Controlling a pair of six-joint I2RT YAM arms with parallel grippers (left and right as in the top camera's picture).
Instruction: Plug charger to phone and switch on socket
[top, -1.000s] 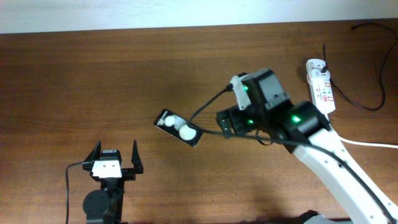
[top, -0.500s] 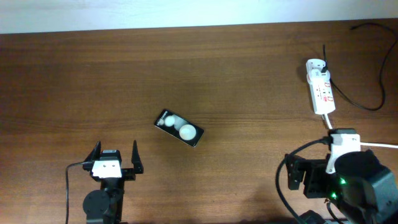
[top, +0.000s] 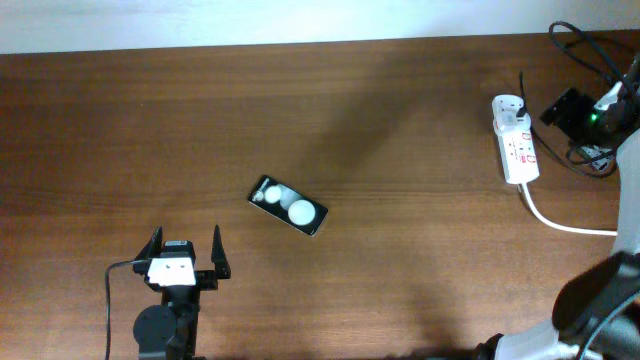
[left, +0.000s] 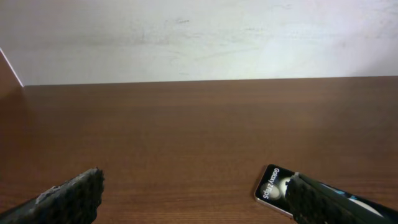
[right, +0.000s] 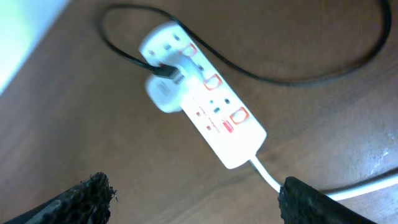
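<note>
The black phone (top: 288, 206) lies flat mid-table, face up with two white glare spots; in the left wrist view (left: 272, 186) my right finger partly hides it. The white socket (top: 515, 140) lies at the far right and also shows in the right wrist view (right: 202, 102), with a white adapter plugged in. The black charger cable (top: 572, 168) loops beside the socket, seen too in the right wrist view (right: 298, 78); its free tip is out of view. My right gripper (top: 563, 108) (right: 196, 186) hovers open and empty just right of the socket. My left gripper (top: 185, 255) (left: 194, 183) is open and empty, front left of the phone.
The socket's thick white cord (top: 560, 222) runs toward the right edge. A white wall (left: 199, 37) borders the far side of the wooden table (top: 150, 120). The right arm's white link (top: 600, 290) fills the front right corner.
The right arm has swung from beside the phone, through the front right corner, to the far right next to the socket. The phone and left gripper have not moved.
</note>
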